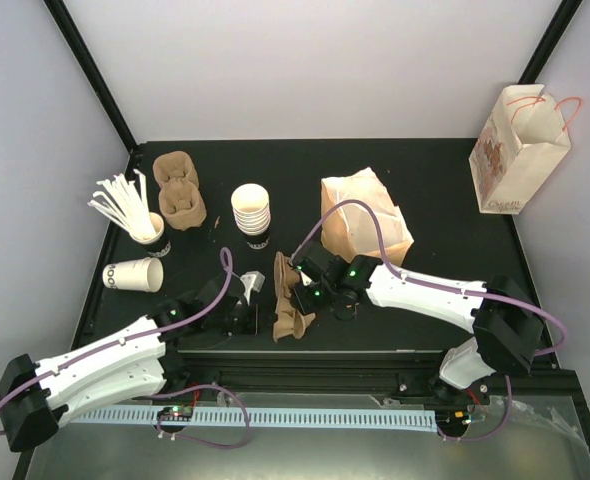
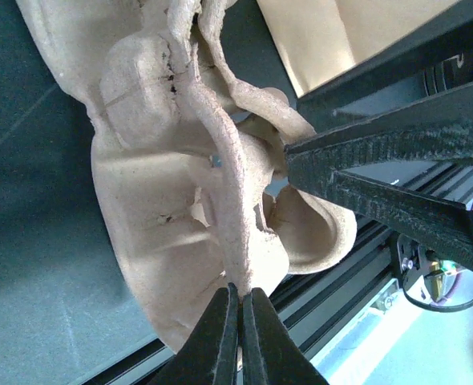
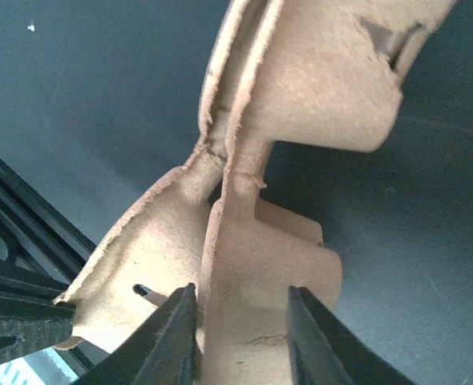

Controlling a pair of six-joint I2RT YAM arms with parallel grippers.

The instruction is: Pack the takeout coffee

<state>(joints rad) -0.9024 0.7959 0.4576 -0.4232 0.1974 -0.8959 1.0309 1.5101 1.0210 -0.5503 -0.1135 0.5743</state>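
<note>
A brown moulded-pulp cup carrier (image 1: 287, 318) stands on edge near the table's front, held between both grippers. My left gripper (image 1: 253, 300) is shut on its thin rim, as the left wrist view shows (image 2: 241, 295), with the carrier (image 2: 164, 200) above it. My right gripper (image 1: 297, 285) grips a thick pocket wall of the carrier (image 3: 301, 80) between its jaws (image 3: 242, 290). A stack of white paper cups (image 1: 252, 212) stands behind. One white cup (image 1: 135, 275) lies on its side at the left. No black lids are in view.
A cup holding white stirrers (image 1: 140, 215) and one more pulp carrier (image 1: 180, 190) sit at the back left. A crumpled brown paper bag (image 1: 365, 215) lies right of centre. A white printed bag with handles (image 1: 520, 150) stands at the far right.
</note>
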